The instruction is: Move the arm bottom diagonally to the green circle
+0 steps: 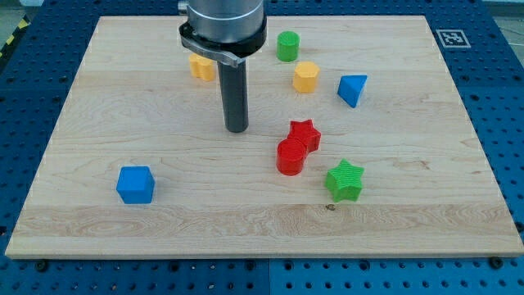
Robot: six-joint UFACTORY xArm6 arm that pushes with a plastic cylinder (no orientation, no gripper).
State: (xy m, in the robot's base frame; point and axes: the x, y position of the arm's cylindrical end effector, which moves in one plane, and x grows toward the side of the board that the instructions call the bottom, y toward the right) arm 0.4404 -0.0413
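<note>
The green circle (287,46) stands near the view's top, right of centre. My tip (237,129) rests on the board below and to the left of it, well apart. A yellow hexagon (305,77) sits just below and right of the green circle. The rod rises from my tip to the arm's grey body at the view's top.
A yellow block (201,66) lies partly behind the arm, left of the rod. A blue triangle (352,89) sits right. A red star (304,134) touches a red circle (291,156). A green star (345,180) lies lower right, a blue cube (135,184) lower left.
</note>
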